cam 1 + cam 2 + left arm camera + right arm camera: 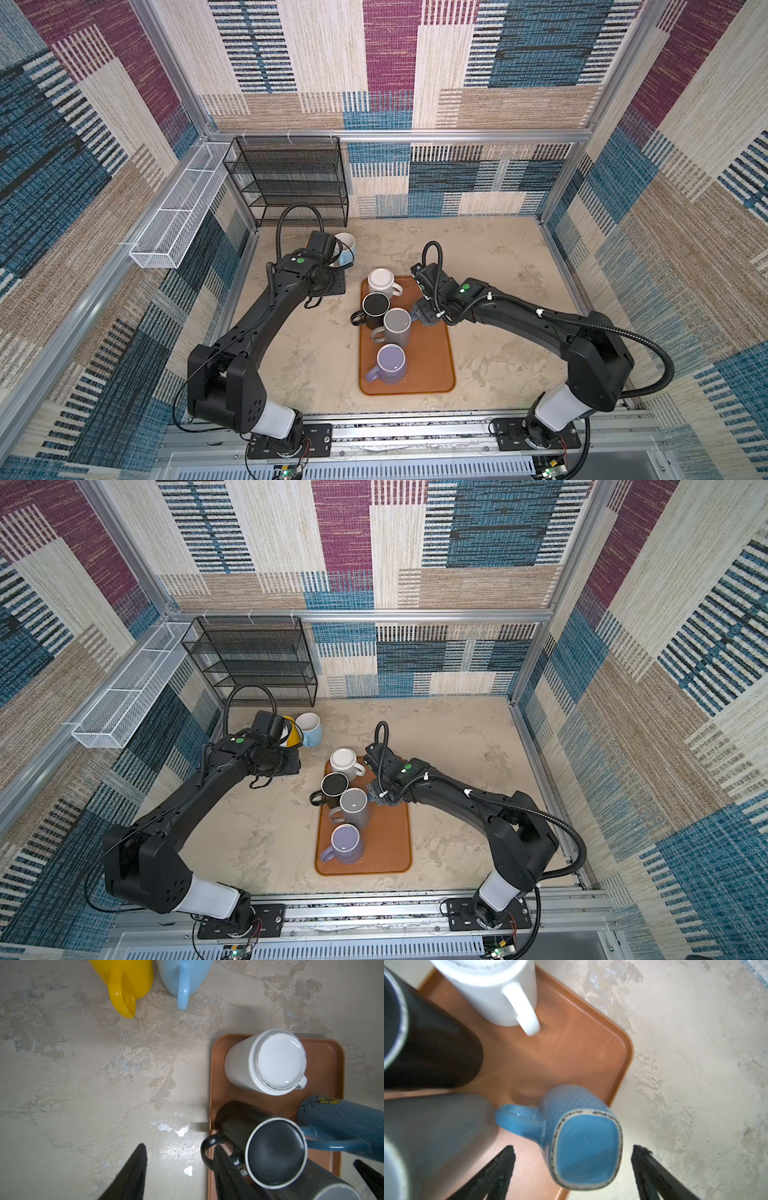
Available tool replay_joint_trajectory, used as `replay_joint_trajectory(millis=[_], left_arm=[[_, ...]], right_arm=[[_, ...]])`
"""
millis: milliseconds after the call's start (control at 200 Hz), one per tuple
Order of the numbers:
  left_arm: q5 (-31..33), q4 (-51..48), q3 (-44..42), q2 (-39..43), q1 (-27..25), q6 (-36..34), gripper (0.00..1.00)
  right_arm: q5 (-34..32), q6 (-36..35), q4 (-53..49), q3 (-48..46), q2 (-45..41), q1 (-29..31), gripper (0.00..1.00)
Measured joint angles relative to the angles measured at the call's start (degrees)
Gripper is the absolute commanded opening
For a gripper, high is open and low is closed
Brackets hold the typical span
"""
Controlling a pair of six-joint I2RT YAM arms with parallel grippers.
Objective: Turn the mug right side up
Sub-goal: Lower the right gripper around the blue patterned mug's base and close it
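Mug handle [517,1120] just beside grey mug [436,1136]

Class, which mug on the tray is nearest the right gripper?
The blue mug, bottom up with a squarish base, right in front of the open right gripper; the white mug, black mug and grey mug stand farther off.

Finishes near right claw [573,1147]
Blue mug [588,1153] btwn tips: glossy dimpled glaze; tray [571,1047] beneath: smooth matt plastic; tabletop [695,1064] rough.

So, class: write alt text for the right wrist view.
A blue mug stands base-up on a brown tray, the right gripper's open jaws either side. A white mug, black mug and grey mug stand nearby.
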State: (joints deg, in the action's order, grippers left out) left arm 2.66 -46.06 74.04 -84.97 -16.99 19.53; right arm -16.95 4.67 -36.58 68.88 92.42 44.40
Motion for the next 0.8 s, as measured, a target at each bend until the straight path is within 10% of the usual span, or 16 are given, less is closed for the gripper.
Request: replay_joint_trajectory(millis=[801], left_arm=[[0.24,-0.11,-0.39,1.22,0.0,-0.02,0.48]], right_arm=[[-3.96,2.89,-1.05,4.59,9.03,0.0,0.9]])
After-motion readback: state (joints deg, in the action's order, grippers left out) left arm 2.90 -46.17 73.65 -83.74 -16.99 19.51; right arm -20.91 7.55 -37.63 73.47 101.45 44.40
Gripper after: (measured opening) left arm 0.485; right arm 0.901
